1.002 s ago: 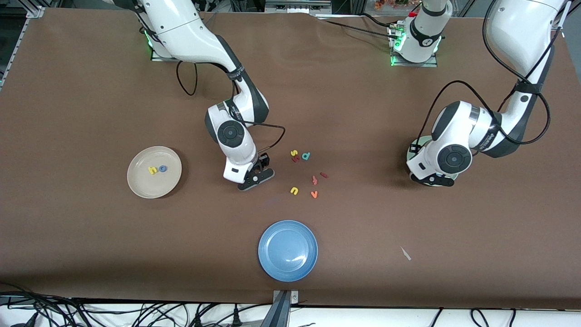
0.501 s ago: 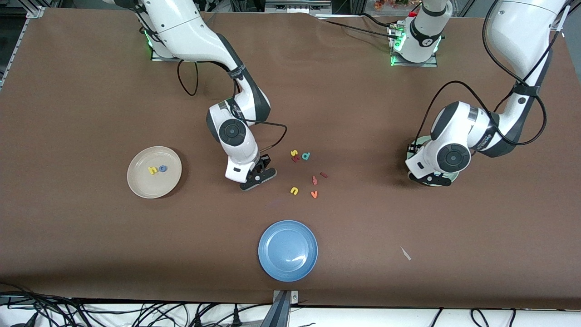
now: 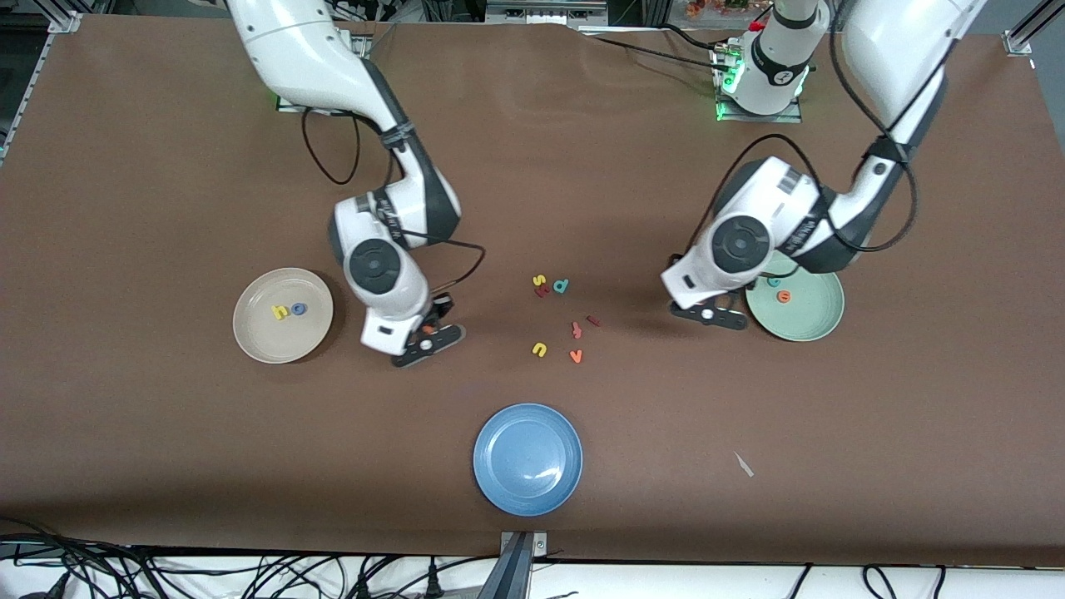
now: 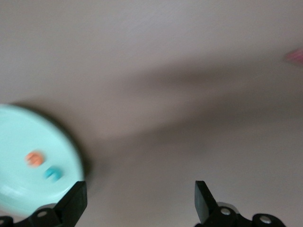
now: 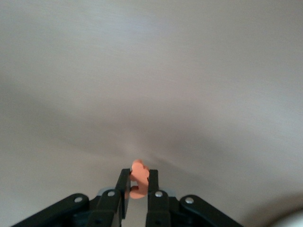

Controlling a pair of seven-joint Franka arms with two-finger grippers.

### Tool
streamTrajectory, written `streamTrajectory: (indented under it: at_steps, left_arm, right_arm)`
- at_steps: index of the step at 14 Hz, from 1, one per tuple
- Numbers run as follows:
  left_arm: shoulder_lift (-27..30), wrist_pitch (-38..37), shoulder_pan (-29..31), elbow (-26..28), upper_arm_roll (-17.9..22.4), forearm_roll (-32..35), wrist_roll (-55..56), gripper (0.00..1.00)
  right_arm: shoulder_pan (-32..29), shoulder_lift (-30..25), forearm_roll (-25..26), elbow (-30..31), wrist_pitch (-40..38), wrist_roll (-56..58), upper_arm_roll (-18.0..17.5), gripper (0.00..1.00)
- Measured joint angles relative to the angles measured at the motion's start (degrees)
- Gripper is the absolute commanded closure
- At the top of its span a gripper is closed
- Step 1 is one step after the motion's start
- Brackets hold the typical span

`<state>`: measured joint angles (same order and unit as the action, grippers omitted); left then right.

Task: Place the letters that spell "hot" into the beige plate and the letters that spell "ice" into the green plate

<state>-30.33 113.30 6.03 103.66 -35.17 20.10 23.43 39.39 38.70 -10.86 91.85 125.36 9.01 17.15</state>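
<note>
Orange t (image 5: 138,182), a tiny foam letter, sits pinched between the shut jaws of the right gripper (image 3: 426,339), left of centre in the front view, over bare surface (image 3: 166,433) between the beige plate (image 3: 283,345) and the loose letters. Two letters lie in that plate: yellow h (image 3: 279,312) and blue o (image 3: 299,309). The left gripper (image 3: 709,315) hangs with jaws wide and empty beside the green plate (image 3: 803,324), which holds two: teal c (image 3: 773,282) and orange e (image 3: 782,296). Plates number three, counting the blue plate (image 3: 527,459).
</note>
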Motion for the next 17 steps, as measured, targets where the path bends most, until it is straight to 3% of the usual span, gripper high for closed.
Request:
streamTrajectory:
  at_steps: [2, 4, 6, 7, 8, 9, 12, 15, 17]
  left_arm:
    - [-2.50, 4.29, -1.03, -0.90, 0.04, 0.00, 0.34, 0.12]
    - [-4.95, 8.05, -1.08, -1.33, 0.08, 0.00, 0.77, 0.30]
    - [-6.59, 9.81, -1.46, -1.55, 0.09, 0.00, 1.04, 0.29]
    - [-7.06, 10.37, -1.72, -1.66, 0.09, 0.00, 1.11, 0.29]
    - [-7.29, 10.50, -1.98, -1.72, 0.08, 0.00, 1.22, 0.29]
    - [-7.40, 10.51, -2.20, -1.77, 0.08, 0.00, 1.35, 0.29]
    - [-7.55, 10.51, -2.35, -2.01, 0.09, 0.00, 1.98, 0.29]
    - [-7.62, 10.51, -2.35, -2.07, 0.09, 0.00, 4.34, 0.31]
    - [-7.79, 10.51, -2.35, -2.07, 0.09, 0.00, 6.00, 0.39]
  right_arm:
    - [-0.35, -2.79, 0.00, 4.28, -0.34, 6.01, 4.14, 1.00]
    - [-0.46, -4.73, -0.03, 8.46, -0.33, 13.02, 9.00, 1.00]
    - [-0.66, -5.83, -0.06, 11.50, -0.19, 18.08, 13.21, 1.00]
    - [-1.07, -6.13, -0.09, 12.76, 0.32, 20.16, 14.68, 0.82]
    - [-2.01, -6.32, -0.95, 14.06, 1.51, 22.00, 15.55, 0.28]
    - [-3.34, -6.34, -3.35, 15.34, 2.79, 23.45, 15.87, 0.00]
    - [-5.31, -6.34, -8.97, 16.73, 4.04, 24.38, 15.85, 0.00]
    - [-4.32, -6.49, -9.49, 14.77, 4.09, 16.54, 15.12, 0.00]
    - [-3.19, -6.48, -9.49, 12.76, 1.54, 10.63, 14.90, 0.00]
